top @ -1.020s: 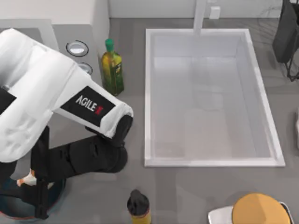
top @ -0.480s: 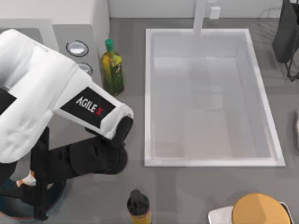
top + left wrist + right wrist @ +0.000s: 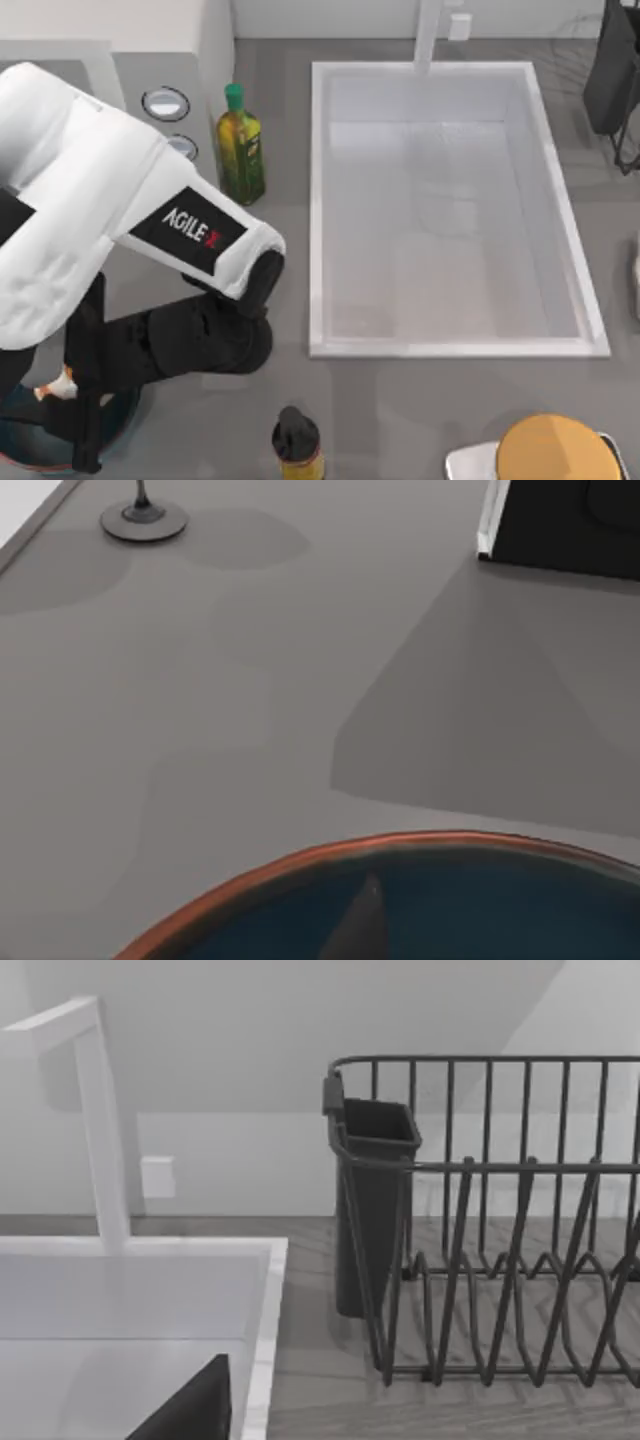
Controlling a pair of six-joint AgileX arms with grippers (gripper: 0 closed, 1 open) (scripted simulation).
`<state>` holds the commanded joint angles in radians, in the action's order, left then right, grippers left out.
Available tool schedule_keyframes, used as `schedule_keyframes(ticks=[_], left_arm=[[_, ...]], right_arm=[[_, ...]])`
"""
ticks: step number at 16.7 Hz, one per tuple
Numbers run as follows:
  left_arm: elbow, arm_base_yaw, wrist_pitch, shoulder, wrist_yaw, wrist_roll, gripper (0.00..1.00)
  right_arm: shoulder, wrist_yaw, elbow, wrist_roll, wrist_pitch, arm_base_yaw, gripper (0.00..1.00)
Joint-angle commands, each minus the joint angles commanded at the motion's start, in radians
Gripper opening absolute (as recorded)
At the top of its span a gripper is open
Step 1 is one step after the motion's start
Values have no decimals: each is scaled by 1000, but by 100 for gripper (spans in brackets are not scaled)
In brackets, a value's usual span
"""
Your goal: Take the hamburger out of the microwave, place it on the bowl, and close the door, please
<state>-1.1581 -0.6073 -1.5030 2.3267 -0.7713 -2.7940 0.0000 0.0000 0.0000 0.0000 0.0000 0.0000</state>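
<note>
My left arm reaches over the table's front left corner, and its black gripper (image 3: 85,440) hangs over the teal bowl (image 3: 25,445) with the reddish rim. The hamburger (image 3: 62,383), a small whitish and orange lump, shows at the bowl's far edge, right beside the gripper. In the left wrist view the bowl (image 3: 400,845) lies just below the camera. Beyond it stands the microwave's (image 3: 560,520) dark open door. The white microwave (image 3: 170,50) with its two dials stands at the back left, half covered by my arm. The door is open. A dark wedge of my right gripper (image 3: 190,1410) shows near the sink.
A green oil bottle (image 3: 240,145) stands beside the microwave. A dark-capped yellow bottle (image 3: 297,445) is at the front edge. The white sink (image 3: 450,340) fills the middle. An orange dome (image 3: 560,450) sits front right, a dish rack (image 3: 500,1240) back right, and a glass's foot (image 3: 143,520) on the counter.
Almost nothing: my left arm has shifted very slightly over the bowl. The hamburger and the bowl stay where they were.
</note>
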Motion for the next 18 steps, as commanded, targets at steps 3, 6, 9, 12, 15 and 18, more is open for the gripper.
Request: schedule_keyframes(ticks=[3,6,9,12,15,18], left_arm=[[0,0,0,0,0,0,100],[0,0,0,0,0,0,100],[0,0,0,0,0,0,100],[-8,-19,-19,-60,-20,-41,100],[31,6,65,-126,-5,50,100],[111,55,225,-259,29,237,100]], right_arm=[[0,0,0,0,0,0,100],[0,0,0,0,0,0,100],[0,0,0,0,0,0,100],[0,0,0,0,0,0,100],[0,0,0,0,0,0,100],[0,0,0,0,0,0,100]])
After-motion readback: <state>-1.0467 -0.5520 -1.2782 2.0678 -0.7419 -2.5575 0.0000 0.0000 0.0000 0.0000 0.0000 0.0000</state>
